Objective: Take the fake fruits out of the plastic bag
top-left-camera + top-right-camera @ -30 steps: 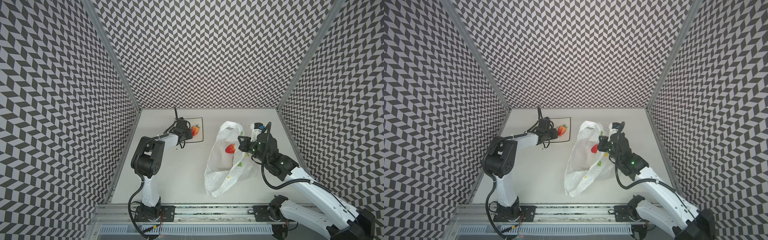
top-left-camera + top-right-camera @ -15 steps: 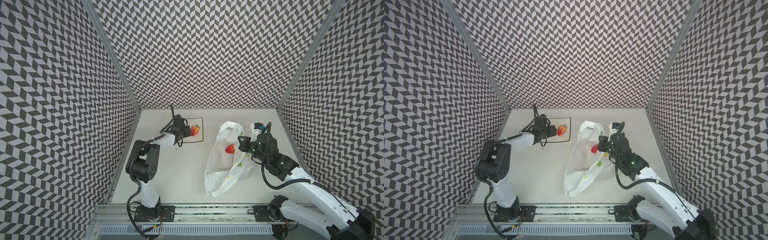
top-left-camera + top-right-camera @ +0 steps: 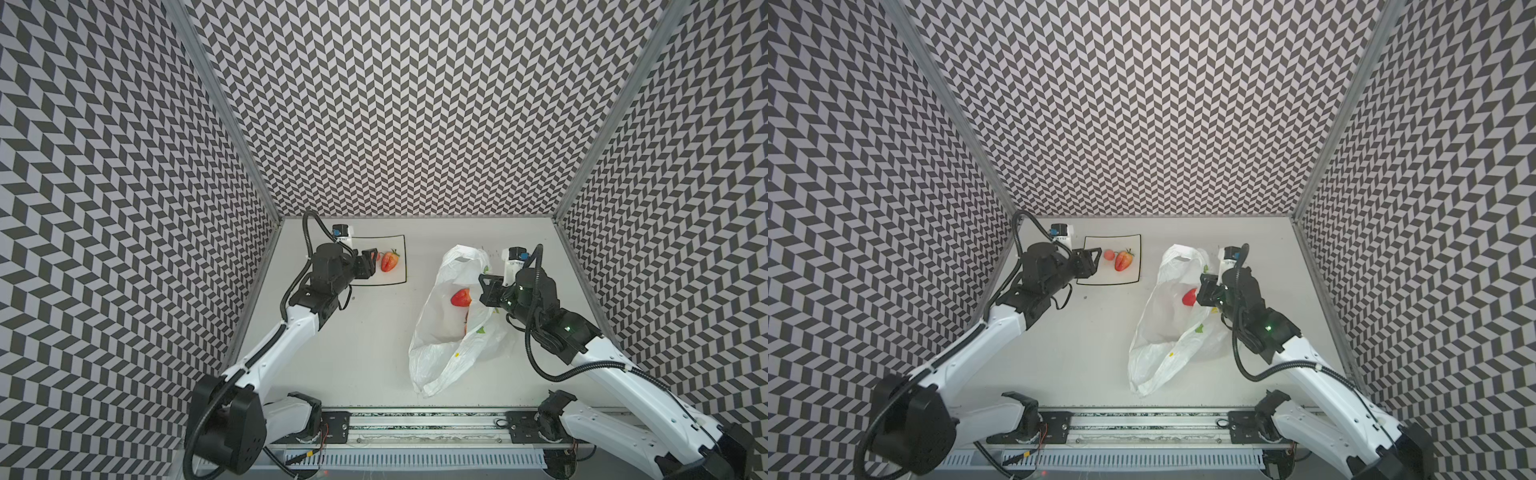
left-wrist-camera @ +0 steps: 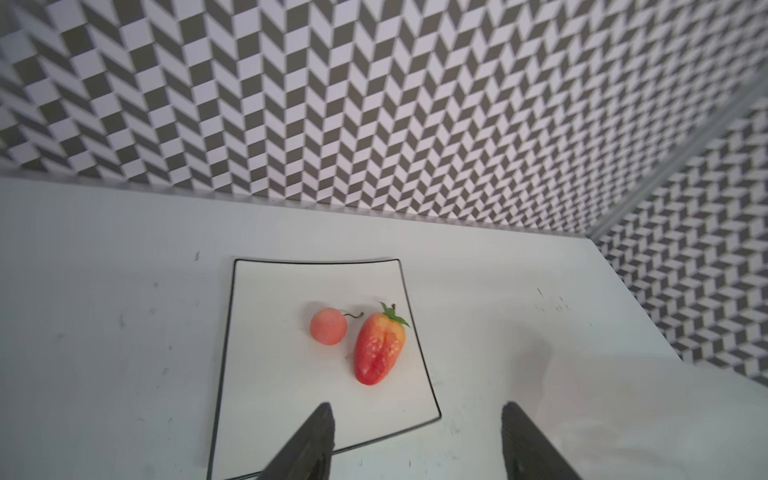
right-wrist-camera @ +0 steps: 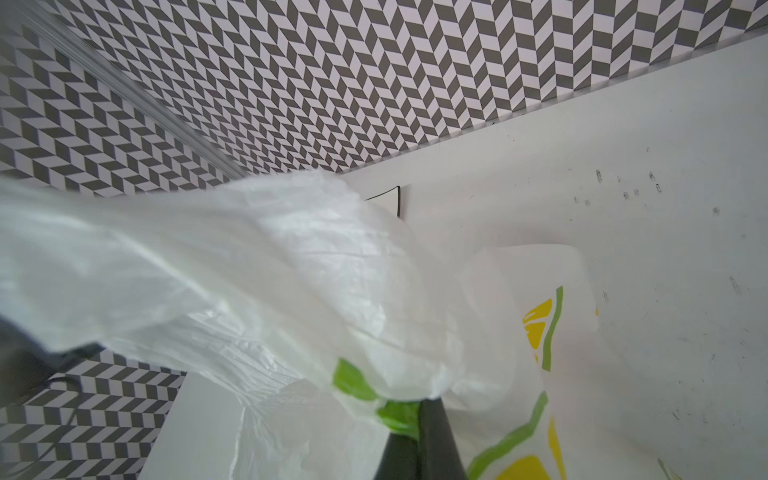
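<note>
Since 1 second ago the left arm's elbow has swung down toward the near rail, and the left gripper point(image 4: 417, 409) has spread its jaws. It now hovers empty at the edge of the plate point(image 4: 266, 374). 2 fruits lie on that 1 plate: 1 pinkish cherry point(image 4: 328, 326) just beside 1 strawberry point(image 4: 379, 349), both apart from the fingers. 1 second strawberry point(image 3: 460, 297) shows red in the mouth of the 1 plastic bag point(image 3: 440, 349), which lies on the table point(image 3: 365, 340) to the right of the plate. The right gripper point(image 5: 419, 415) is pressed together on a fold of bag film, and its arm is bent over the bag's right side. Anything else inside the bag is veiled by crinkled film. In a top view the cherry point(image 3: 377, 257) is mostly hidden behind the left gripper.
</note>
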